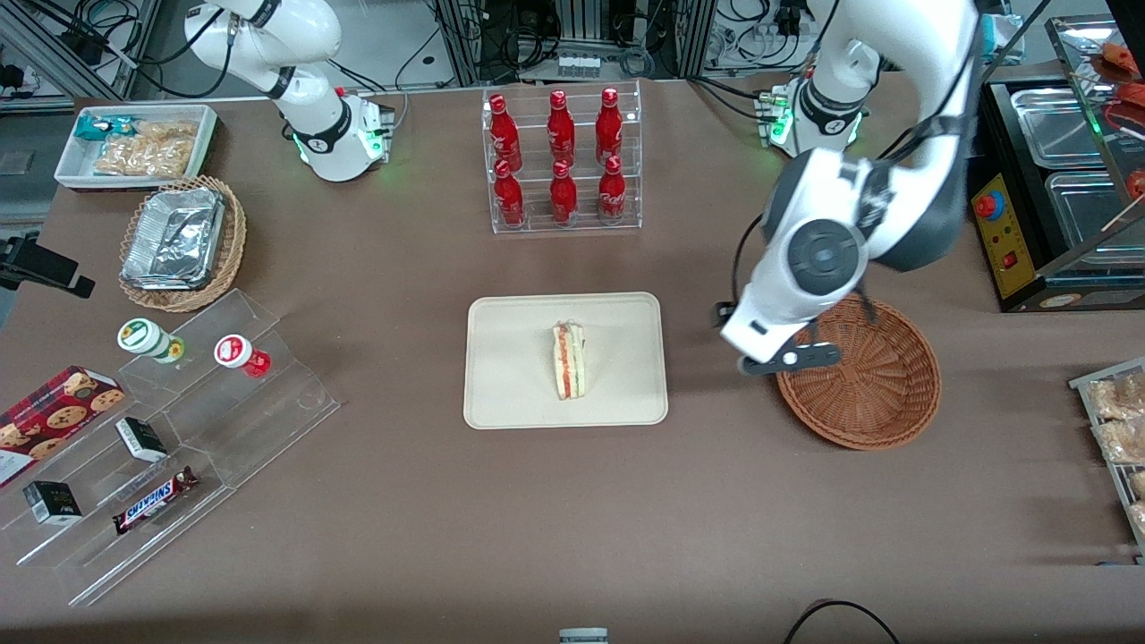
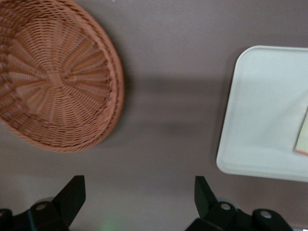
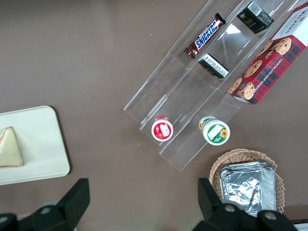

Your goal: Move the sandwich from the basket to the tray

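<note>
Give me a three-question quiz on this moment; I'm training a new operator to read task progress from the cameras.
1. True or false: the sandwich lies on the tray.
2. What does the basket hold? A) the sandwich B) nothing visible C) a red bottle
3. How do the gripper fingers stand, and where does the gripper hang?

Key:
1. True. It lies near the tray's middle.
2. B. Only bare wicker shows in both the front and left wrist views.
3. Open and holding nothing. The gripper hangs above the table between tray and basket, close by the basket's rim.
</note>
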`<action>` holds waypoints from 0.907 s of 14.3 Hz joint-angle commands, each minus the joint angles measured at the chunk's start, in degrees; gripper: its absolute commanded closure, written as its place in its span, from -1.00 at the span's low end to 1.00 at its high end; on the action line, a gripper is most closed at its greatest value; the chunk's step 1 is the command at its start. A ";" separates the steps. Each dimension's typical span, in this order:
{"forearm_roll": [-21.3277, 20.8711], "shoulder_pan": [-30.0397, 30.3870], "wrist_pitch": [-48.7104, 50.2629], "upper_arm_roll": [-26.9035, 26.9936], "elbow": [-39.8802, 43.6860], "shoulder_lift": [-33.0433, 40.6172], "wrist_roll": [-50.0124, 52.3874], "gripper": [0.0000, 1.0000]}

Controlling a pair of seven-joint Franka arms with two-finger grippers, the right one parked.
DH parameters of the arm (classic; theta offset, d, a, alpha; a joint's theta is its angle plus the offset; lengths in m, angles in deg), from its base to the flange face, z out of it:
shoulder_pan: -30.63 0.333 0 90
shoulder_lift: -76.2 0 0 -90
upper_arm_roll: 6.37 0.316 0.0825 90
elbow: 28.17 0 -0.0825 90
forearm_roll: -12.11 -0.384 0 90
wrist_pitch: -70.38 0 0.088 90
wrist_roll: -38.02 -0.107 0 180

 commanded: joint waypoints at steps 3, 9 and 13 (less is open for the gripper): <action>-0.66 0.12 8.45 4.72 -0.49 9.67 -10.49 -1.00; -4.62 19.84 14.35 -7.09 5.49 12.68 -14.98 -1.00; -5.76 39.90 14.26 -25.90 5.84 12.76 -17.44 -1.00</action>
